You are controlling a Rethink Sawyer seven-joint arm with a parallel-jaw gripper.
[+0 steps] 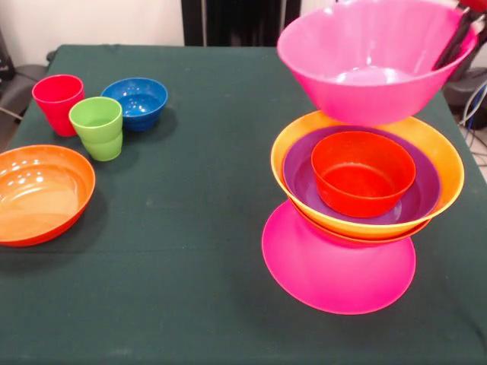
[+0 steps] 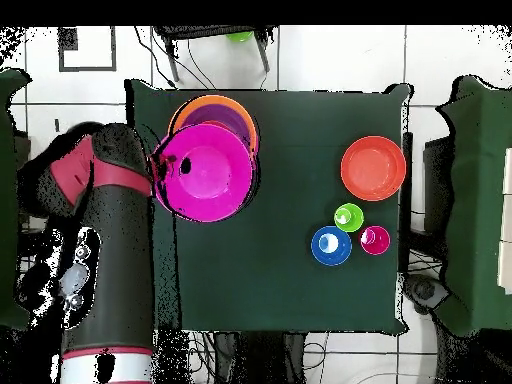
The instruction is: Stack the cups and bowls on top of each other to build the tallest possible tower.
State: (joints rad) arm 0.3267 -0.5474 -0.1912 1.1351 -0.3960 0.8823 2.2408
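Observation:
A large hot pink bowl (image 1: pixel 373 61) hangs upright in the air, and my gripper (image 1: pixel 456 42) is shut on its right rim. In the overhead view this pink bowl (image 2: pixel 205 172) covers most of the stack, with my gripper (image 2: pixel 158 176) at its left rim. Just below stands the tower: an upturned hot pink bowl (image 1: pixel 335 274) as base, then a large orange bowl (image 1: pixel 445 163), a purple bowl (image 1: pixel 300 171) and a small red-orange bowl (image 1: pixel 361 173) nested inside. A red cup (image 1: pixel 58 103) and a lime green cup (image 1: pixel 97 128) stand upright at the far left.
A small blue bowl (image 1: pixel 138 103) sits beside the cups and a shallow red-orange bowl (image 1: pixel 38 194) lies at the left edge. In the overhead view they show as red-orange bowl (image 2: pixel 373 168), green cup (image 2: pixel 348 217), blue bowl (image 2: pixel 331 246) and red cup (image 2: pixel 375 240). The arm (image 2: pixel 110 260) reaches in from the left.

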